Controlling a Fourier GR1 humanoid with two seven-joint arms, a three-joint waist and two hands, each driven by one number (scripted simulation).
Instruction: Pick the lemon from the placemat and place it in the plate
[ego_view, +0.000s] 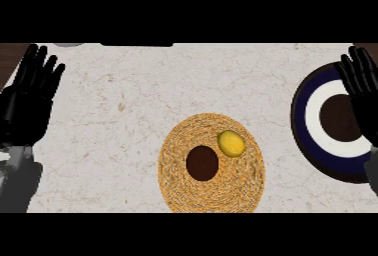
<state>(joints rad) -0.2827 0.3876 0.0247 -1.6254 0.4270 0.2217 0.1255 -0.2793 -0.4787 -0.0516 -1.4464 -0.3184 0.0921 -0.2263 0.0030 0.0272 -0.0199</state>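
A yellow lemon (232, 143) lies on the round woven placemat (212, 190), just right of the mat's dark brown centre. The plate (314, 120), dark blue with a white ring and a brown middle, sits at the right edge of the counter. My right hand (363, 90) stands open with fingers up at the right edge, overlapping the plate's right side. At the left edge my left hand (26, 100) rests open, fingers up, far from the mat. Neither hand touches the lemon.
The pale marble counter (125, 125) spreads between the hands. A dark flat object (136, 44) and a grey rounded thing (68, 44) show at the far edge. Dark wood shows at the top corners.
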